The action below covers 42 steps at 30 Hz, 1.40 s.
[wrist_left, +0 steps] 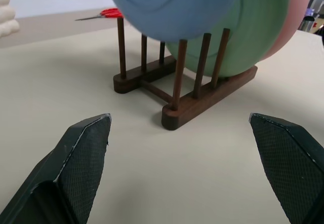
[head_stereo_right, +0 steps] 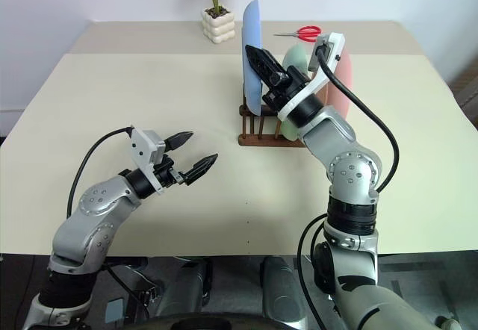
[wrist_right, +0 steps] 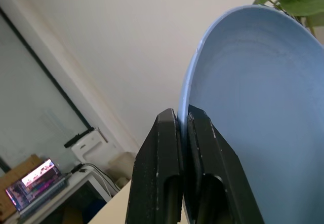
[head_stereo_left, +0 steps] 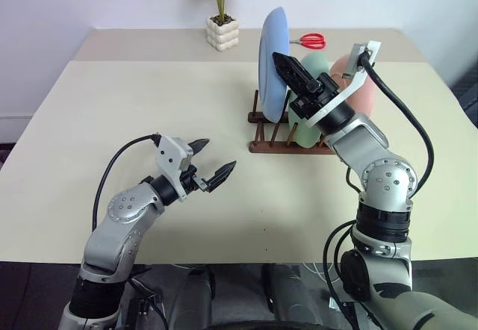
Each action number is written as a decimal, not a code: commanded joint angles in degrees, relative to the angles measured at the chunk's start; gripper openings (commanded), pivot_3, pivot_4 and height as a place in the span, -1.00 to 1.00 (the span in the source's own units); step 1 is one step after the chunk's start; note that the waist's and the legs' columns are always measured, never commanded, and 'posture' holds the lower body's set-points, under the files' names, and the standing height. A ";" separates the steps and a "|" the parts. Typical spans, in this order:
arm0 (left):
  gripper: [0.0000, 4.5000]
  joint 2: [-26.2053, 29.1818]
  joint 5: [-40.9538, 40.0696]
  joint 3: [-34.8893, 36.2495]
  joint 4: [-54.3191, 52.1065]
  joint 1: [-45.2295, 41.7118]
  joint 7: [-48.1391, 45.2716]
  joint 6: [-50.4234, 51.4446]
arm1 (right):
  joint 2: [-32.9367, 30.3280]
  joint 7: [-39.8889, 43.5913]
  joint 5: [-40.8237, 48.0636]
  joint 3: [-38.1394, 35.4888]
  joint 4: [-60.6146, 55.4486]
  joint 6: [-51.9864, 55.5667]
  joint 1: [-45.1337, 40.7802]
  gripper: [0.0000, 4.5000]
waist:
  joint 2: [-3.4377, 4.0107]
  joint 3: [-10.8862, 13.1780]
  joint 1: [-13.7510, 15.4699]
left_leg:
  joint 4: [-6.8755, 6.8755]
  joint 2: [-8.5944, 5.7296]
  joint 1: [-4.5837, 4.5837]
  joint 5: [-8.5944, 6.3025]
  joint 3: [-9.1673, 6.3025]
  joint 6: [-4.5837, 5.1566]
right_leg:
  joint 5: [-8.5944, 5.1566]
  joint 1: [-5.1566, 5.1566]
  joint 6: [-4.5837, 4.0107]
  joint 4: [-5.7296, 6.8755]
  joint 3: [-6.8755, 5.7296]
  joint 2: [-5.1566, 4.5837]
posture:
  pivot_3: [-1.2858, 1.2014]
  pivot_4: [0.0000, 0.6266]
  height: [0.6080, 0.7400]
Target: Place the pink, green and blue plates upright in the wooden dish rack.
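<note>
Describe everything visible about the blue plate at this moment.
The blue plate is a plain round, light blue, matte plate with a shallow rim. It stands upright on edge over the left end of the wooden dish rack, to the left of the green plate. The right gripper is shut on its rim, fingers pinching the edge from both faces. In the left wrist view its lower edge hangs between the pegs, apparently not seated on the rails.
</note>
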 commanded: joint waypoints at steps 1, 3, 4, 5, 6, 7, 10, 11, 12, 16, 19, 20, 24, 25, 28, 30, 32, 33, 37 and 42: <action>0.99 0.08 -0.09 -0.07 -1.98 -0.08 -0.19 -0.92 | 0.11 -0.50 1.62 -1.05 -0.97 -0.30 -0.56 -1.00 | 0.00 0.00 0.00 | 0.00 0.00 0.00 0.00 0.00 0.00 | 0.00 0.00 0.00 0.00 0.00 0.00 | 0.03 -0.52 0.85; 0.99 0.10 -0.02 -0.09 -1.82 -0.20 -0.25 -0.95 | 0.03 -0.67 1.96 -1.00 -0.94 -0.25 -0.43 -1.00 | 0.00 0.00 0.00 | -0.01 0.00 0.00 0.00 0.00 0.00 | 0.00 0.00 0.00 0.00 0.00 0.00 | 0.03 -0.52 0.85; 0.99 0.12 0.05 -0.09 -1.71 -0.26 -0.27 -1.00 | -0.01 -0.68 1.97 -0.93 -0.94 -0.23 -0.31 -1.00 | 0.00 0.00 0.00 | 0.00 0.00 0.00 0.00 0.00 0.00 | 0.00 0.00 0.00 -0.01 0.00 0.00 | 0.03 -0.52 0.85; 0.99 0.12 0.09 -0.08 -1.63 -0.29 -0.30 -1.03 | -0.03 -0.69 1.98 -0.87 -0.94 -0.22 -0.23 -1.00 | 0.00 0.00 0.00 | -0.01 0.00 0.00 0.00 0.00 0.00 | 0.00 0.00 0.00 -0.01 0.00 0.00 | 0.03 -0.52 0.85; 0.99 0.13 0.15 -0.09 -1.58 -0.28 -0.34 -1.09 | -0.01 -0.75 2.08 -0.88 -0.99 -0.21 -0.14 -1.00 | 0.00 0.00 0.01 | -0.01 0.00 0.00 0.00 0.00 0.00 | 0.00 0.00 0.00 -0.01 0.00 0.00 | 0.03 -0.52 0.85; 1.00 0.12 0.17 -0.08 -1.56 -0.25 -0.38 -1.12 | 0.02 -0.81 2.15 -0.89 -1.03 -0.23 -0.09 -0.86 | 0.00 0.00 0.00 | -0.01 0.00 0.00 0.00 0.00 0.00 | 0.00 0.00 0.00 -0.01 0.00 0.00 | 0.03 -0.52 0.85; 1.00 0.09 0.26 -0.08 -1.43 -0.20 -0.47 -1.21 | -0.01 -0.87 2.22 -0.87 -1.15 -0.25 0.08 -0.40 | 0.00 0.00 -0.01 | -0.01 0.00 0.00 0.00 0.00 0.00 | 0.00 0.00 -0.01 -0.01 0.00 0.00 | 0.03 -0.52 0.85; 1.00 0.08 0.25 -0.07 -1.42 -0.16 -0.50 -1.23 | -0.01 -0.89 2.25 -0.86 -1.18 -0.24 0.12 -0.14 | 0.00 0.00 -0.01 | -0.01 0.00 0.00 0.00 0.00 0.00 | -0.01 0.00 -0.01 -0.01 0.00 0.00 | 0.03 -0.52 0.85; 1.00 0.07 0.22 -0.05 -1.45 -0.11 -0.51 -1.23 | -0.05 -0.90 2.17 -0.82 -1.22 -0.27 0.15 0.08 | 0.00 0.00 -0.01 | -0.01 0.00 0.00 0.00 0.00 0.00 | -0.01 0.00 0.00 -0.01 0.00 0.00 | 0.03 -0.52 0.85; 1.00 0.06 0.13 -0.01 -1.62 0.15 -0.52 -1.21 | -0.35 -0.98 1.47 -0.52 -1.46 -0.37 0.26 0.98 | 0.00 0.00 0.00 | -0.01 0.00 0.00 0.00 0.00 0.00 | -0.01 0.00 -0.01 -0.02 0.00 0.00 | 0.03 -0.52 0.85; 1.00 0.02 0.09 -0.02 -1.60 0.07 -0.45 -1.05 | -0.65 -0.59 0.42 -0.29 -1.47 -0.94 0.08 0.98 | 0.00 0.00 0.00 | -0.01 0.00 0.00 0.00 0.00 0.00 | -0.01 0.00 -0.02 -0.02 0.00 0.00 | 0.03 -0.52 0.85; 1.00 0.01 0.04 -0.01 -1.61 0.05 -0.44 -0.99 | -0.76 -0.45 0.11 -0.24 -1.42 -1.10 -0.03 0.98 | 0.00 0.00 0.00 | -0.01 0.00 0.00 0.00 0.00 0.00 | -0.01 0.00 -0.02 -0.02 0.00 0.00 | 0.03 -0.52 0.85; 1.00 -0.01 0.00 -0.07 -1.66 0.01 -0.45 -0.92 | -1.10 0.13 -0.90 -0.03 -1.53 -1.60 -0.29 0.98 | 0.00 0.00 0.00 | -0.02 0.00 0.00 0.00 0.00 0.00 | -0.02 -0.01 -0.02 -0.02 0.00 0.00 | 0.03 -0.52 0.85; 1.00 -0.04 0.00 -0.08 -1.66 -0.01 -0.42 -0.91 | -1.39 0.55 -1.38 0.17 -1.67 -1.71 -0.36 0.98 | 0.00 0.00 0.00 | -0.02 0.00 0.00 0.00 0.00 0.00 | -0.02 -0.01 -0.02 -0.02 0.00 0.00 | 0.03 -0.52 0.85; 1.00 -0.05 -0.03 -0.10 -1.65 -0.05 -0.45 -0.91 | -2.49 2.55 -2.24 0.43 -2.87 -2.39 -1.41 0.98 | 0.00 0.00 0.01 | -0.01 0.00 0.00 0.00 0.00 0.00 | -0.02 -0.01 -0.02 -0.03 0.00 0.00 | 0.03 -0.52 0.85; 1.00 -0.09 -0.05 -0.15 -1.71 -0.10 -0.42 -0.86 | -3.39 4.06 -3.18 0.74 -3.68 -3.27 -1.99 0.98 | 0.01 0.00 0.01 | -0.02 0.00 -0.01 0.00 0.00 0.00 | -0.02 0.00 -0.02 -0.03 0.00 0.00 | 0.03 -0.52 0.85; 1.00 -0.14 -0.08 -0.16 -1.68 -0.20 -0.41 -0.85 | -4.42 5.88 -4.80 1.35 -4.40 -4.54 -2.37 0.98 | 0.01 0.01 0.00 | -0.02 0.00 -0.01 0.00 0.00 0.00 | -0.02 -0.01 -0.02 -0.03 0.00 0.00 | 0.03 -0.52 0.85; 1.00 -0.19 -0.06 -0.21 -1.61 -0.28 -0.40 -0.85 | -5.68 8.07 -6.44 1.86 -5.30 -5.98 -2.68 0.98 | 0.02 0.01 0.00 | -0.02 0.00 -0.01 0.00 0.00 0.00 | -0.02 -0.01 -0.02 -0.04 0.00 0.00 | 0.03 -0.52 0.85; 1.00 -0.45 0.04 -0.60 -1.44 -0.51 -0.39 -0.80 | -10.43 14.51 -11.62 2.01 -7.07 -11.28 -3.18 0.98 | 0.03 0.02 0.12 | -0.02 0.00 -0.03 0.00 0.01 0.00 | -0.02 -0.01 -0.02 -0.10 -0.01 0.00 | 0.03 -0.52 0.85; 1.00 -0.74 0.42 -0.90 -0.29 -0.89 -0.51 -1.19 | -20.42 21.80 -12.71 -5.37 -6.42 -14.81 0.36 0.98 | 0.02 0.02 0.55 | 0.00 -0.01 -0.05 0.00 0.01 0.01 | -0.03 0.03 -0.02 -0.17 -0.01 -0.02 | 0.03 -0.52 0.85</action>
